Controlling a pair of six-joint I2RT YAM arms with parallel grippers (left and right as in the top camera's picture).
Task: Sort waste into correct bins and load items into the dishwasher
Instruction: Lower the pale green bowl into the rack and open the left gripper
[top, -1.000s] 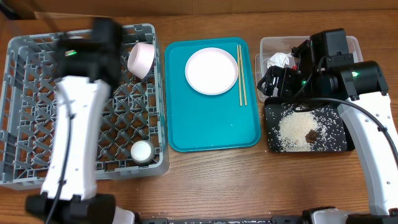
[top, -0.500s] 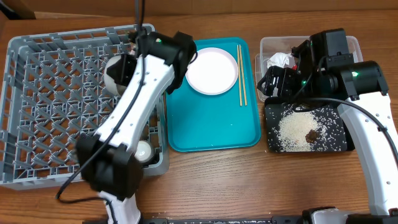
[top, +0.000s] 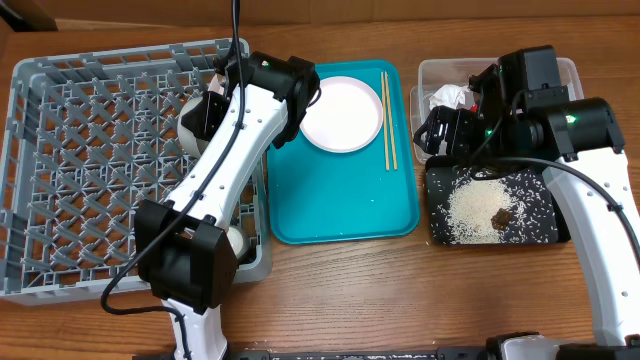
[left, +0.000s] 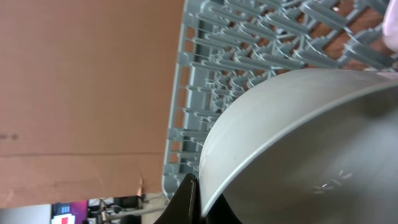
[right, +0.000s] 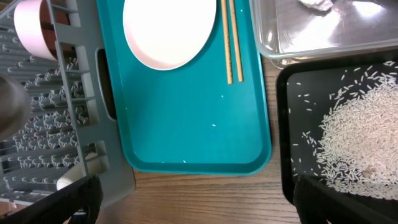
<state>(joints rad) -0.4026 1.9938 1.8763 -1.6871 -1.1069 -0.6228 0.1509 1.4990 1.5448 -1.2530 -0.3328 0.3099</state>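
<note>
My left gripper (top: 212, 112) (left: 198, 199) is shut on the rim of a pale grey-white bowl (top: 196, 122) (left: 298, 143) (right: 30, 25), held tilted over the back right part of the grey dishwasher rack (top: 60, 170) (left: 205, 93). A white cup (top: 228, 241) stands in the rack's front right corner. On the teal tray (top: 340, 215) (right: 186, 124) lie a round plate (top: 341, 113) (right: 169, 31) and a pair of chopsticks (top: 388, 120) (right: 229, 40). My right gripper (top: 440, 132) (right: 211, 205) hangs open and empty by the bins.
The clear tub (top: 560, 75) at the back right holds a crumpled white tissue (top: 450, 97). In front of it, the black tray (top: 540, 235) (right: 286, 124) holds rice (top: 470, 212) (right: 360, 143) and a brown lump (top: 499, 215). My left arm crosses the rack's right side.
The left arm swung from the rack's back left over to its right side. The pink bowl has stayed in place at the rack's back right corner. The right arm stayed still.
</note>
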